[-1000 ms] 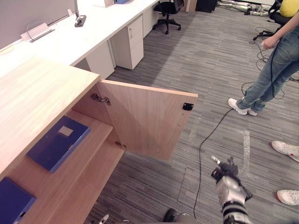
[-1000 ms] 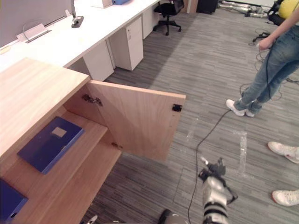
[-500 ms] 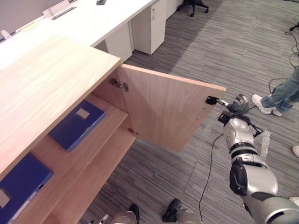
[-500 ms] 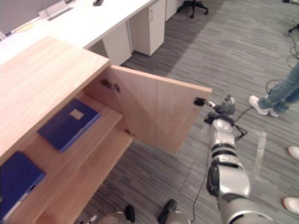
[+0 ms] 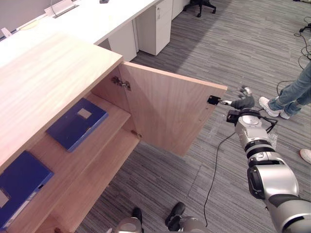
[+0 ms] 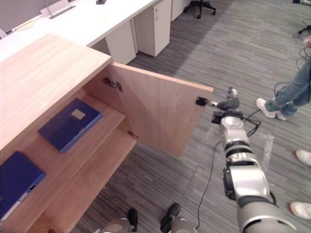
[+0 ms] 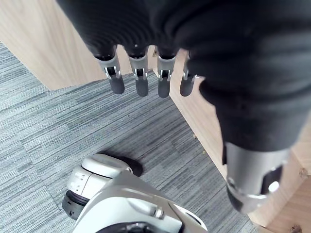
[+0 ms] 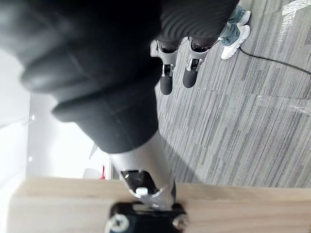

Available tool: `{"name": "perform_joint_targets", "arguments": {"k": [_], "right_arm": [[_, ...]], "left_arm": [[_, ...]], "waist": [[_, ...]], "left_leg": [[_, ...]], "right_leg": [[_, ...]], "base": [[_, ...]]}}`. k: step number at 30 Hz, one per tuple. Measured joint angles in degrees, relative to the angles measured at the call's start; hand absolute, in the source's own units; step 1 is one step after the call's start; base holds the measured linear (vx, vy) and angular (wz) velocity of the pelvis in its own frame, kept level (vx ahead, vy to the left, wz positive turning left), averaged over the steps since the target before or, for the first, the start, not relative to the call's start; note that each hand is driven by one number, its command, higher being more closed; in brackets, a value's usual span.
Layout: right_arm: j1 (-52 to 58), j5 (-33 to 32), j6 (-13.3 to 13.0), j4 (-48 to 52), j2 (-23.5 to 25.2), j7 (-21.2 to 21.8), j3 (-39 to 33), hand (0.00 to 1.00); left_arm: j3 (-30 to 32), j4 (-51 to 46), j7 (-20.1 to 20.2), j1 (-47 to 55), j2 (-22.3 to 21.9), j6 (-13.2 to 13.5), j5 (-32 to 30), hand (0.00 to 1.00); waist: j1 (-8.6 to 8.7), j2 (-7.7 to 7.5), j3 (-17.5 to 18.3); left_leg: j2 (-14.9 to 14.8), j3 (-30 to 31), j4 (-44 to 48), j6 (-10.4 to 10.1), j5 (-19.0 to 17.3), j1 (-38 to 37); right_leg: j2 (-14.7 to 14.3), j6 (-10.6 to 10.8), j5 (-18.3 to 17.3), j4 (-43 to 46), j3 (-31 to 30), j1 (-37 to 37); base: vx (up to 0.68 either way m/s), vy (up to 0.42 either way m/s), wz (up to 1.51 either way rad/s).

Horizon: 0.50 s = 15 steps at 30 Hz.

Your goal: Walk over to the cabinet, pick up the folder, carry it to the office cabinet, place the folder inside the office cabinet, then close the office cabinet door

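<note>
Now the fingers (image 8: 165, 83) of the right hand (image 5: 242, 102) reach straight out and hold nothing. Its thumb tip rests against the small black metal catch (image 5: 213, 100) on the free edge of the light wooden cabinet door (image 5: 167, 114), which stands wide open. Inside, a dark blue flat folder (image 5: 77, 124) lies on the pale wooden shelf (image 5: 60, 158), with a second blue folder (image 5: 22, 184) further left. The left hand (image 7: 233, 73) hangs loose-fingered and empty beside the cabinet. A person in jeans and white shoes (image 5: 291, 92) stands on the grey carpet.
</note>
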<state>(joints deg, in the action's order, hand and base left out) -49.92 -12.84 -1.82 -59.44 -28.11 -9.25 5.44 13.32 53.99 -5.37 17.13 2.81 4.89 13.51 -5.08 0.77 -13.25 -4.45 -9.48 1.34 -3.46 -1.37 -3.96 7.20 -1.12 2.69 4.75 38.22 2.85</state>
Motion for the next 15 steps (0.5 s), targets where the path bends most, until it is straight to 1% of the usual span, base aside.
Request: {"name": "perform_joint_targets", "arguments": {"k": [1, 2, 3, 4, 6, 7, 8, 9, 10, 12, 13, 14, 15], "right_arm": [[0.00, 0.39, 0.00, 0.12, -0.11, 0.79, 1.24, 0.00], [0.01, 1.94, -0.01, 0.85, 0.12, 3.87, 6.55, 0.00], [0.05, 2.74, 0.32, 1.72, 0.75, 4.77, 10.35, 0.00], [0.40, 2.71, 0.71, 1.58, 1.06, 4.10, 10.03, 0.00], [3.20, 5.31, 0.68, 4.21, -2.97, 5.80, 18.90, 0.00], [4.24, 6.03, 0.70, 5.36, -3.92, 6.36, 21.26, 0.00], [6.09, 7.70, 0.75, 7.46, -5.35, 7.39, 26.22, 0.00], [7.55, 9.66, 0.85, 9.65, -6.15, 9.12, 30.71, 0.00], [8.11, 10.55, 0.91, 10.87, -6.55, 10.24, 33.04, 0.00], [9.08, 13.97, 1.07, 16.41, -7.06, 15.90, 41.43, 0.00], [9.17, 14.28, 1.08, 18.36, -6.95, 17.06, 43.51, 0.00], [9.22, 14.28, 0.63, 21.75, -6.35, 19.25, 46.65, 0.00], [9.21, 14.27, 0.05, 23.24, -5.87, 20.52, 48.24, 0.00]], "left_arm": [[-0.06, 0.00, 0.06, -0.02, 0.04, 0.00, 0.00, 0.00], [-0.23, -0.09, 0.24, -0.14, 0.20, 0.01, -0.01, 0.00], [-0.49, -0.12, 0.30, -0.16, 0.36, 0.03, -0.15, 0.00], [-0.58, -0.12, 0.40, -0.15, 0.38, 0.06, -0.27, 0.00], [-0.63, -0.03, 0.86, -0.11, 0.72, 0.05, -0.71, 0.00], [-0.69, 0.05, 0.90, -0.09, 0.89, 0.05, -1.27, 0.00], [-0.76, 0.40, 0.97, -0.10, 1.38, 0.04, -2.09, 0.00], [-0.88, 0.67, 1.32, -0.11, 2.10, 0.02, -2.75, 0.00], [-0.85, 0.74, 1.52, -0.21, 2.37, 0.02, -3.04, 0.00], [-0.65, 2.29, 2.24, -1.57, 3.10, -0.02, -4.44, 0.00], [-0.46, 2.44, 2.39, -1.81, 3.14, -0.04, -4.82, 0.00], [-0.17, 2.57, 2.56, -2.32, 3.19, -0.05, -5.18, 0.00], [0.08, 2.59, 2.56, -2.59, 3.20, -0.05, -5.28, 0.00]], "waist": [[0.03, 0.00, 0.01], [0.03, -0.08, 0.15], [-0.01, -0.16, 0.25], [-0.03, -0.21, 0.29], [0.03, -0.60, 0.47], [0.18, -0.88, 0.68], [0.57, -1.48, 1.18], [1.04, -2.21, 1.66], [1.08, -2.57, 1.90], [0.91, -3.43, 2.41], [0.73, -3.50, 2.49], [0.38, -3.51, 2.62], [0.16, -3.53, 2.76]], "left_leg": [[-0.06, 0.00, 0.00, -0.04, 0.02, 0.00], [-0.30, 0.08, 0.00, -0.11, 0.03, -0.01], [-0.41, 0.24, -0.02, -0.14, 0.03, -0.01], [-0.46, 0.42, -0.04, -0.16, 0.02, -0.02], [-0.43, 0.43, -0.10, -0.24, -0.04, -0.04], [-0.45, 0.34, -0.10, -0.30, -0.08, -0.06], [-0.61, 0.04, -0.06, -0.48, -0.24, -0.17], [-0.82, -0.33, 0.02, -0.64, -0.45, -0.32], [-0.96, -0.57, 0.23, -0.59, -0.62, -0.26], [-1.74, -1.34, 2.14, -0.76, -1.93, 0.07], [-1.93, -1.59, 2.44, -0.83, -2.11, 0.08], [-2.13, -1.83, 3.12, -0.98, -2.46, 0.34], [-2.24, -1.81, 3.30, -1.00, -2.54, 0.51]], "right_leg": [[-0.06, -0.10, 0.06, 0.00, 0.01, 0.00], [-0.30, -0.22, -0.02, -0.02, 0.09, -0.06], [-0.41, -0.38, -0.13, -0.01, 0.19, -0.10], [-0.46, -0.42, -0.15, -0.01, 0.25, -0.17], [-0.45, -0.42, -0.15, -0.01, 0.23, -0.19], [-0.47, -0.43, -0.17, -0.01, 0.22, -0.19], [-0.65, -0.50, -0.21, -0.03, 0.00, -0.18], [-0.92, -0.60, -0.28, -0.09, -0.38, -0.18], [-1.14, -0.72, -0.34, -0.20, -0.64, -0.12], [-1.95, -1.06, -0.55, -0.41, -1.45, -0.17], [-2.18, -1.10, -0.58, -0.45, -1.69, -0.18], [-2.61, -1.21, -0.61, -0.67, -1.94, -0.17], [-2.84, -1.29, -0.59, -0.90, -2.01, -0.16]], "base": [[0.00, 0.000, 0.00], [0.01, -0.018, 0.03], [0.02, -0.021, 0.06], [0.02, -0.011, 0.07], [0.01, 0.001, 0.02], [0.03, 0.020, -0.08], [0.04, 0.017, -0.14], [0.04, 0.010, -0.17], [0.02, -0.009, -0.21], [0.02, -0.030, -0.22], [0.01, -0.041, -0.18], [0.01, -0.034, -0.10], [0.01, -0.049, -0.03]]}}
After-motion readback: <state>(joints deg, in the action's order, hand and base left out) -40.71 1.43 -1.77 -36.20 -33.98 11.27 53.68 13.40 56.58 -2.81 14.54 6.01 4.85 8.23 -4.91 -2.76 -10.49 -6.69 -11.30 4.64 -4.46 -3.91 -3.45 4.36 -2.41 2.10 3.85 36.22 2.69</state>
